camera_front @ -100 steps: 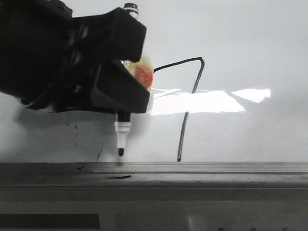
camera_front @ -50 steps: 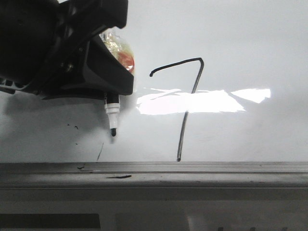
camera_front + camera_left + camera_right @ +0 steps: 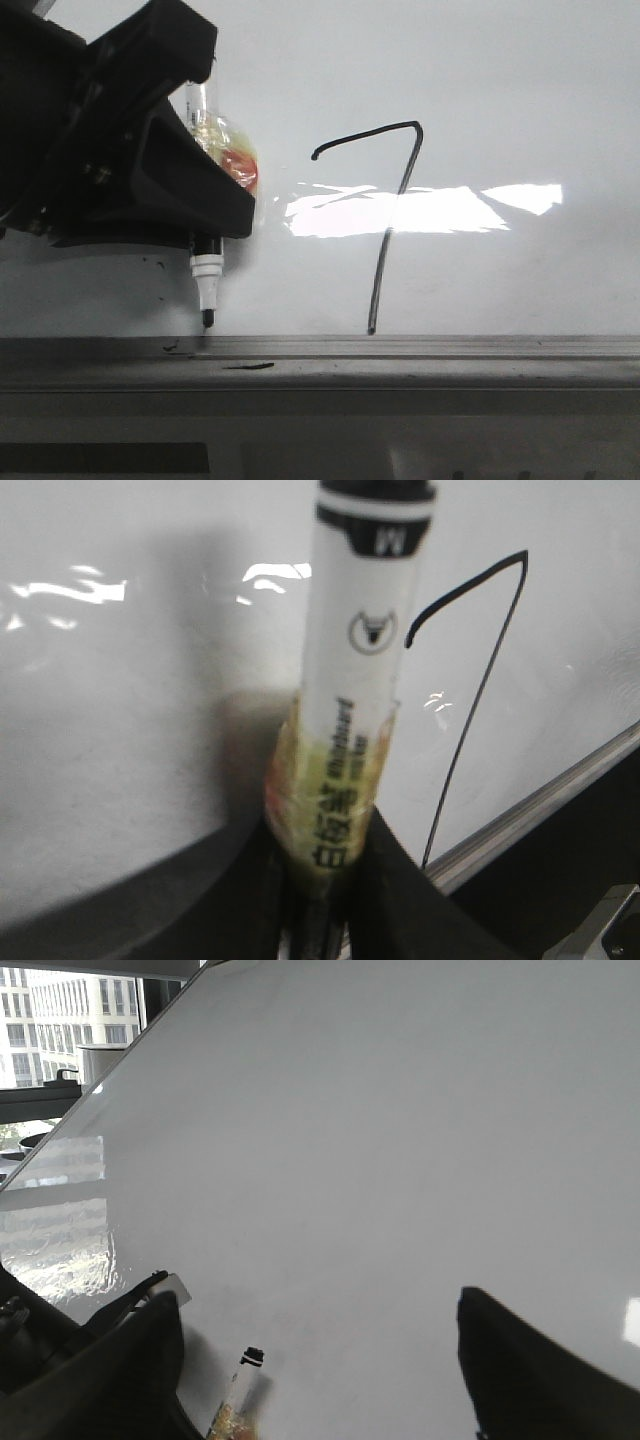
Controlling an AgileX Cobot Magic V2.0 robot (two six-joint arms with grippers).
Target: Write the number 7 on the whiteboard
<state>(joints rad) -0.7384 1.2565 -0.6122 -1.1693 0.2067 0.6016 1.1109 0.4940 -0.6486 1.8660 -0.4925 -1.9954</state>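
A black number 7 [image 3: 385, 215] stands finished on the whiteboard [image 3: 520, 90], its hooked top stroke above a band of window glare and its slanted stem ending just above the grey metal rail [image 3: 450, 348] along the board's near edge. Over the last second the left gripper [image 3: 205, 245] has carried its whiteboard marker [image 3: 207, 285] away to the left of the numeral and somewhat lower, so the tip now sits close to the rail, well apart from the stem, beside a few stray black specks. That suggests the writing itself is done and the arm is retreating. The left jaws are clamped on the marker, which is wrapped in yellowish tape at the grip. The left wrist view adds what the front view hides: the marker's [image 3: 355, 690] printed white barrel running up from the jaws, with the 7 [image 3: 475, 670] beside it. The right wrist view shows only bare glossy board [image 3: 400, 1160], windows beyond, and the black left gripper with the marker's far end [image 3: 243, 1390]; the right jaws' dark fingers [image 3: 520, 1360] stand apart, holding nothing.
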